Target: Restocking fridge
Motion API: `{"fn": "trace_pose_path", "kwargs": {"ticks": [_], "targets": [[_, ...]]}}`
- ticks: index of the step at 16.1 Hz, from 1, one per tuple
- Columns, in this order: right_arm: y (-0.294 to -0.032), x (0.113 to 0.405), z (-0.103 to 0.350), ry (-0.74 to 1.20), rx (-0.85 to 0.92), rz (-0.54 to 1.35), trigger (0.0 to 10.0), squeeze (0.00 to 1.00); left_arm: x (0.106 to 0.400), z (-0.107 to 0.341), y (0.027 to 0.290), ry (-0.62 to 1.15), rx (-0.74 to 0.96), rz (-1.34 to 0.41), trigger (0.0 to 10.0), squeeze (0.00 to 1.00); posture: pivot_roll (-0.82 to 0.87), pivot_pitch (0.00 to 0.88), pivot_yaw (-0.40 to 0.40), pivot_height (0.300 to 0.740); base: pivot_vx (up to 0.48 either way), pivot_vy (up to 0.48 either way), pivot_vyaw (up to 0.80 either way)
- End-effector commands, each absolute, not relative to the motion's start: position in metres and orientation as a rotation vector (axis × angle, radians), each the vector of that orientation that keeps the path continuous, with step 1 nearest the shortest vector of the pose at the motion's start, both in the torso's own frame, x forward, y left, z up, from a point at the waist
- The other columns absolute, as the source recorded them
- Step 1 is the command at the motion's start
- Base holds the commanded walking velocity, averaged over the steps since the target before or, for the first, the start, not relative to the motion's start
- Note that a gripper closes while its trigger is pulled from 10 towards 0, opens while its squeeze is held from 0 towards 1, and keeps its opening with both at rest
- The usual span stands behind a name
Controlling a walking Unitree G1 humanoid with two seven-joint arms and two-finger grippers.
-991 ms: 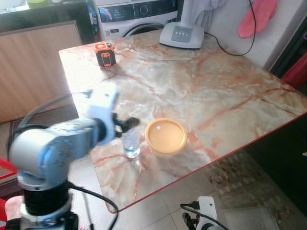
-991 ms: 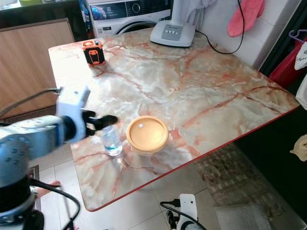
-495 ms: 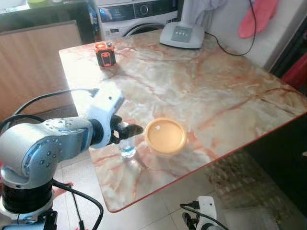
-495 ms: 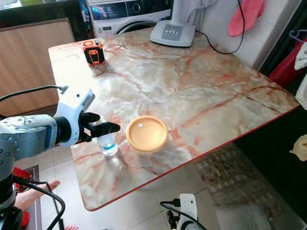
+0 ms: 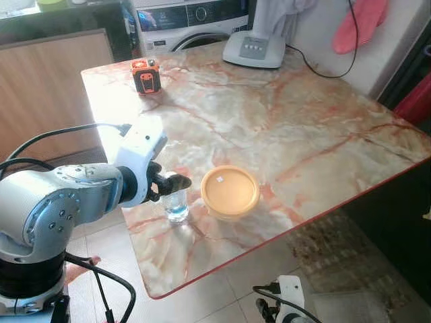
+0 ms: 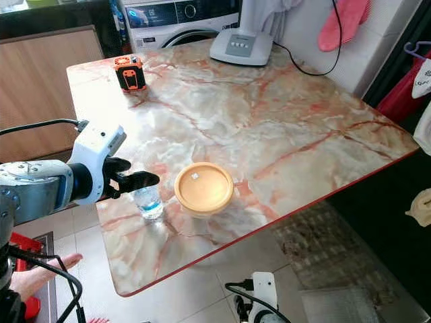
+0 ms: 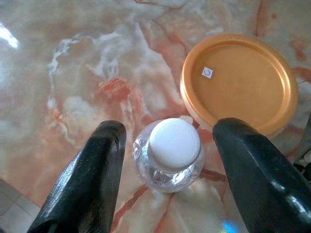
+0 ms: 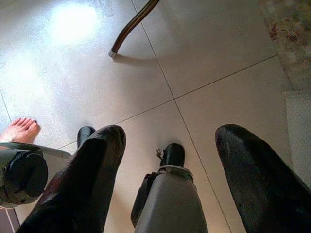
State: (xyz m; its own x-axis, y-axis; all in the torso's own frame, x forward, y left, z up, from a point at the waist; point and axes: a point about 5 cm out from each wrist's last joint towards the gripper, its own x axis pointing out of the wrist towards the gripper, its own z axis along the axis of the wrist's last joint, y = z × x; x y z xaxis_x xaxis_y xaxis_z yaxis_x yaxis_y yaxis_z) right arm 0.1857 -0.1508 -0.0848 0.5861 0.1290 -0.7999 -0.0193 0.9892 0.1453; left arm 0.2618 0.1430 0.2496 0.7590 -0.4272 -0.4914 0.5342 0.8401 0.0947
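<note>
While the right gripper hangs idle over the tiled floor with its fingers spread, the left gripper straddles a small clear water bottle near the front left edge of the marble table. Its fingers stand apart on either side of the white cap, touching nothing. Just beside the bottle sits a round container with an orange lid; well beyond, an orange-and-black device and a white appliance stand at the far end. For a sound grasp, the fingers should probably drop below the cap, centre on the body, then close without nudging the container.
</note>
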Motion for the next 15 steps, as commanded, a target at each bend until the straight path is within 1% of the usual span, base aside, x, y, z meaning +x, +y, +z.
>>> {"fn": "trace_pose_path", "kwargs": {"ticks": [1,3,4,5,9,10,11,12,15], "targets": [[-0.1528,0.1808,-0.0873,0.963,0.128,0.075,10.0,0.0,0.2594,0.2478,0.1425,0.497,0.255,-0.547,10.0,0.0,0.17,0.077,-0.029,0.74,0.0,0.0,0.0],[-0.1527,0.1808,-0.0873,0.962,0.129,0.075,10.0,0.0,0.2587,0.2469,0.1417,0.5,0.258,-0.553,10.0,0.0,0.17,0.08,-0.029,0.74,0.0,0.0,0.0],[-0.1526,0.1809,-0.0873,0.962,0.129,0.075,10.0,0.0,0.2586,0.2466,0.1415,0.502,0.258,-0.555,8.7,0.0,0.17,0.079,-0.028,0.74,0.0,0.0,0.0],[-0.1525,0.1808,-0.0873,0.962,0.13,0.074,10.0,0.0,0.2587,0.2463,0.1414,0.504,0.258,-0.555,4.8,0.0,0.17,0.079,-0.028,0.74,0.0,0.0,0.0],[-0.1526,0.1807,-0.0874,0.962,0.132,0.073,10.0,0.0,0.2594,0.2463,0.1427,0.51,0.259,-0.548,4.6,0.0,0.17,0.081,-0.027,0.74,0.0,0.0,0.0],[-0.1526,0.1807,-0.0873,0.962,0.132,0.073,10.0,0.0,0.2595,0.2461,0.1427,0.511,0.257,-0.548,4.9,0.0,0.17,0.082,-0.027,0.74,0.0,0.0,0.0],[-0.1526,0.1807,-0.0873,0.962,0.133,0.073,10.0,0.0,0.2596,0.2455,0.1433,0.514,0.254,-0.545,9.8,0.0,0.17,0.082,-0.027,0.74,0.0,0.0,0.0],[-0.1526,0.1808,-0.0873,0.963,0.133,0.073,10.0,0.0,0.2597,0.2452,0.1438,0.517,0.253,-0.542,10.0,0.0,0.17,0.083,-0.027,0.74,0.0,0.0,0.0],[-0.1523,0.1808,-0.0874,0.963,0.134,0.073,10.0,0.0,0.2585,0.2429,0.1432,0.527,0.255,-0.552,10.0,0.0,0.17,0.083,-0.025,0.74,0.0,0.0,0.0]]}}
